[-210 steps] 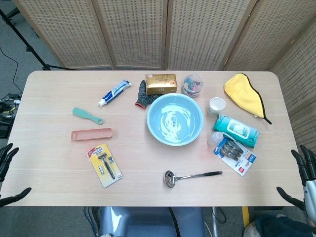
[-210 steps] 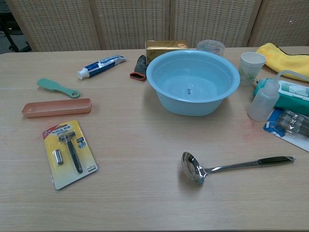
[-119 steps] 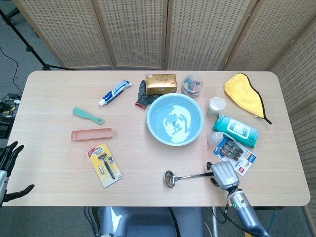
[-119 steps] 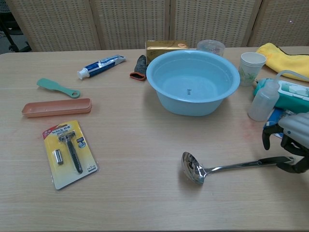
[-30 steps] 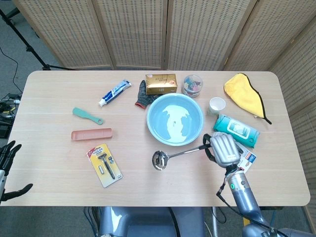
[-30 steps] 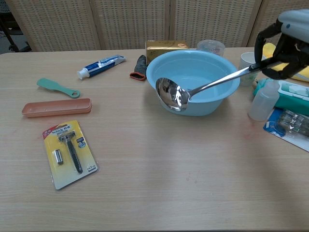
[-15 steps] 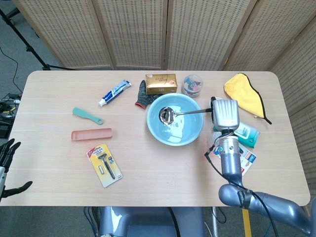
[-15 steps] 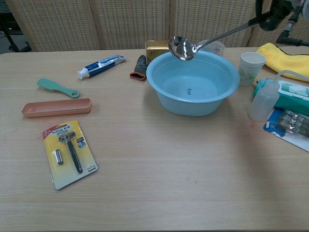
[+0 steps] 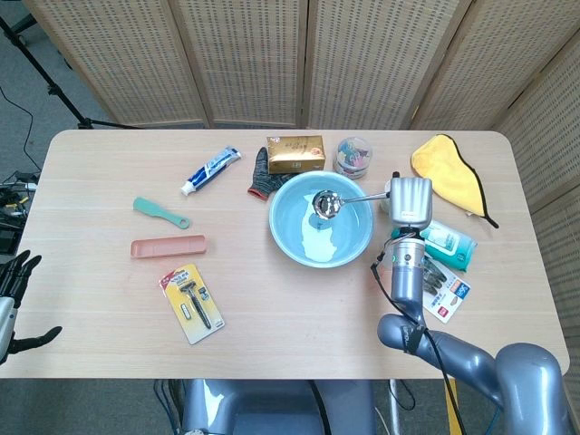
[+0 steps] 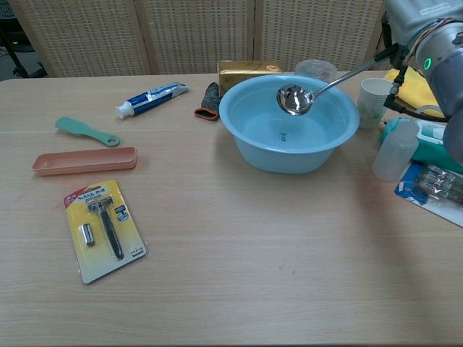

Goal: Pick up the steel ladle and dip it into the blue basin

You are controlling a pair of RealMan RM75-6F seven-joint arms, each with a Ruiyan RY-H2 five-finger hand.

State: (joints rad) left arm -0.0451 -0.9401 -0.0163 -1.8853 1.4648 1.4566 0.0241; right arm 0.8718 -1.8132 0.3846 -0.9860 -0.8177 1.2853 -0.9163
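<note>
While the right hand (image 9: 410,201) grips the handle of the steel ladle (image 9: 347,200) just past the blue basin's (image 9: 282,240) right rim, the ladle bowl hangs over the water inside, above the rim line in the chest view. A paper cup (image 10: 376,101) stands close beside that rim. The left hand (image 9: 13,299), fingers spread and holding nothing, sits off the table's (image 9: 272,308) near left edge, beside bare tabletop.
</note>
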